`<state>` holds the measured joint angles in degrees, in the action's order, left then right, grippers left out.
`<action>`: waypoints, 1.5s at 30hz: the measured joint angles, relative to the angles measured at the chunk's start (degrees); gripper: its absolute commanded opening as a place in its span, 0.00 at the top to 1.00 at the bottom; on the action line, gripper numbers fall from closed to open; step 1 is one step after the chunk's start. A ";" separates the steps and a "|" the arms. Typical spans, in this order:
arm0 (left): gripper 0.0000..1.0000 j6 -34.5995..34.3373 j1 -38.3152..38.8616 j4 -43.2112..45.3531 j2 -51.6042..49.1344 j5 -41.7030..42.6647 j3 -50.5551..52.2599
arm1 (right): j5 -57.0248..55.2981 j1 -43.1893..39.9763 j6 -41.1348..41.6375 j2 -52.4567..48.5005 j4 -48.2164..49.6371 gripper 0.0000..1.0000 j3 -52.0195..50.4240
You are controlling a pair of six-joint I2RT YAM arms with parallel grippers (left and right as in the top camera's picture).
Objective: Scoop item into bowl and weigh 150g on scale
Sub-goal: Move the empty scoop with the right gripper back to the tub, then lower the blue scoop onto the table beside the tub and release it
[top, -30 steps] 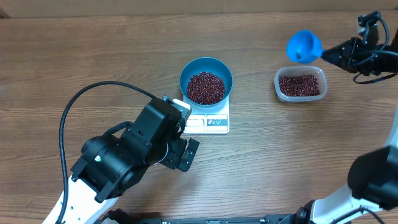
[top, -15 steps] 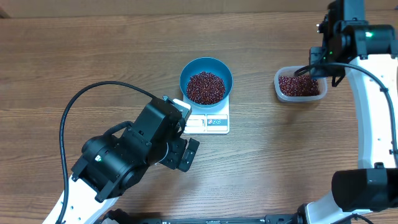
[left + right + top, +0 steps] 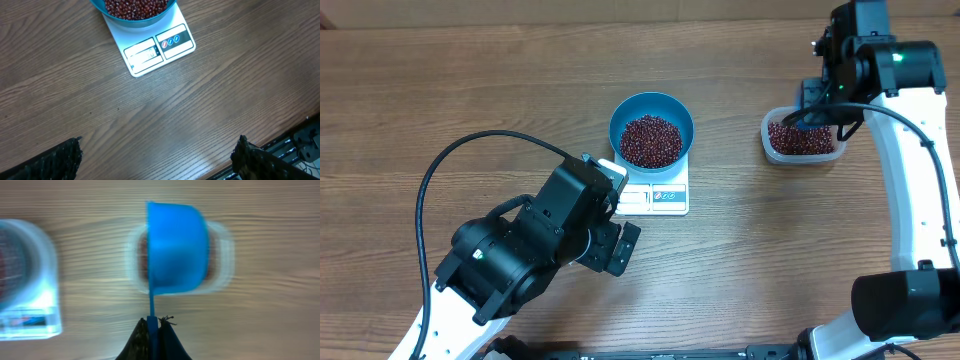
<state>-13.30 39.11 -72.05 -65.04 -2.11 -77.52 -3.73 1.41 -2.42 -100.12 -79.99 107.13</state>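
Two heaps of small dark red-brown beans (image 3: 651, 140) are in view: one fills the round, deep, bright blue bowl (image 3: 650, 102), the other lies in a clear rectangular plastic tub (image 3: 765, 135) well to the right of it. The bowl stands on the far part of a small flat white rectangular kitchen scale (image 3: 655, 197), whose display window and button panel face the near edge of the brown wood-grain desk (image 3: 770, 260). What the display reads is too small to tell.

The left claw (image 3: 157, 145) hangs over bare desk just in front of the scale, its two dark fingers spread as wide apart as they go and grasping nothing.

The right claw (image 3: 152, 330) is clenched on the thin handle of a small blue plastic scoop (image 3: 177, 247). In the blurred right wrist view the scoop is turned on its side directly above the tub, with the scale off to the left. Whether the scoop carries any beans cannot be told. From overhead the right arm hides the tub's far edge.
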 measured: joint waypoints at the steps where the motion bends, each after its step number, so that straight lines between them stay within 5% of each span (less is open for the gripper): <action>1: 0.00 0.00 0.00 0.00 0.00 0.00 0.00 | 4.39 -0.68 -0.90 0.11 0.02 0.96 -0.02; 8: 0.00 0.02 0.00 -0.02 0.00 0.00 0.00 | 30.23 -5.11 -11.89 8.20 -7.06 0.96 -1.70; 15: 0.01 0.00 0.00 -0.02 0.00 0.00 0.00 | 46.56 -14.38 -22.34 10.75 -4.70 0.96 -23.91; 23: 0.00 0.00 0.00 0.00 0.00 0.00 0.00 | 50.51 -24.68 -24.30 10.27 2.36 0.96 -38.38; 45: 0.00 0.00 0.00 -0.02 0.00 0.00 0.00 | 50.71 -24.02 -15.06 10.27 8.70 0.96 -50.42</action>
<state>-13.30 39.11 -72.07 -65.04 -2.11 -77.52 46.98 -22.61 -17.47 -89.84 -71.29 56.71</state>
